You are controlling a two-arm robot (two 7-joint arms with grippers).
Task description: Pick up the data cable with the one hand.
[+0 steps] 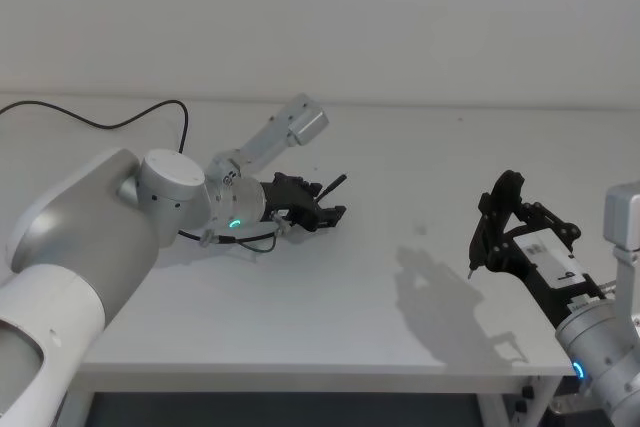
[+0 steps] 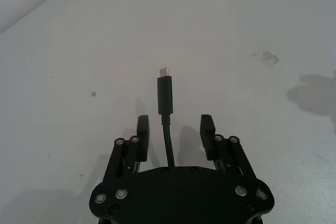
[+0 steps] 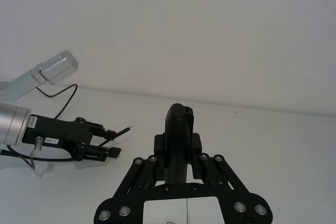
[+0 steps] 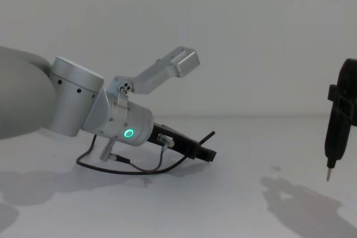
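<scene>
The data cable (image 1: 120, 125) is a thin black cord curving across the table's far left. Its stiff black tip (image 2: 165, 95) ends in a small metal plug and lies between the fingers (image 2: 143, 129) of my left gripper (image 2: 175, 124) without touching either one. That gripper (image 1: 325, 212) is open and low over the table's left half, and the tip (image 4: 207, 137) pokes up past it. My right gripper (image 1: 505, 217) hangs at the right, shut on a black pen-shaped tool (image 4: 334, 126) with a metal point.
A short wire loop (image 4: 128, 168) with a small silver plug hangs under the left wrist. A grey bracket (image 1: 290, 132) sticks up from that wrist. The white table's front edge (image 1: 300, 377) runs near me, with bare surface between the two arms.
</scene>
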